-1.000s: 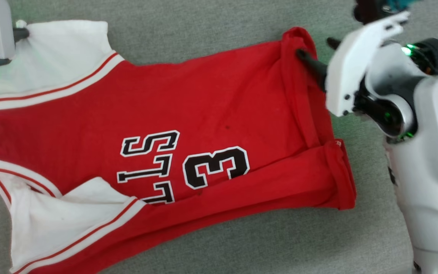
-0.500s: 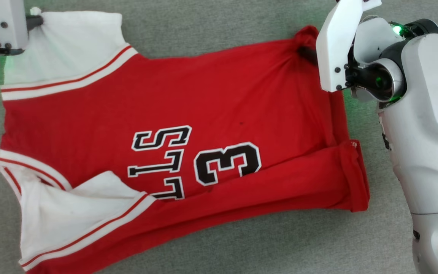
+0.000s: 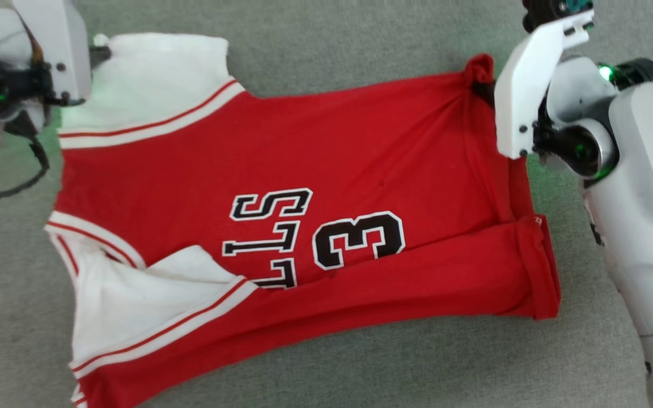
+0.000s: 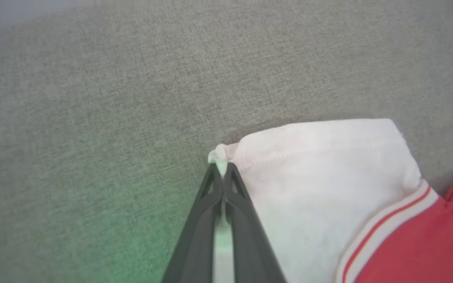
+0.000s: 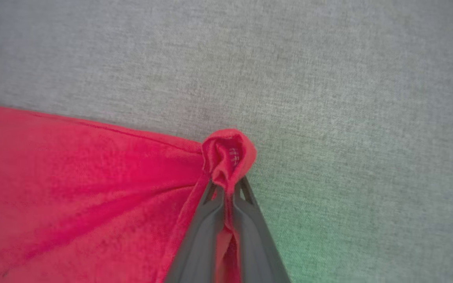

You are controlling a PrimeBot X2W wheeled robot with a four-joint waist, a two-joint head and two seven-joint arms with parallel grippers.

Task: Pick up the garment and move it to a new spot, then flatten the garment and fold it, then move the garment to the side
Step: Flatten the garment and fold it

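I see a grey woven cloth surface under everything, tinged faintly green at the upper left and at the right edge of the frame. The garment lies spread on it, shoulders toward the left, hem toward the right. Its lower long edge is folded up over part of the lettering. The lower white sleeve lies flat toward the lower left. The upper right hem corner is bunched.

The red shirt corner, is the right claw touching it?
Touching. In the right wrist view the right gripper pinches a bunched red corner of the garment.
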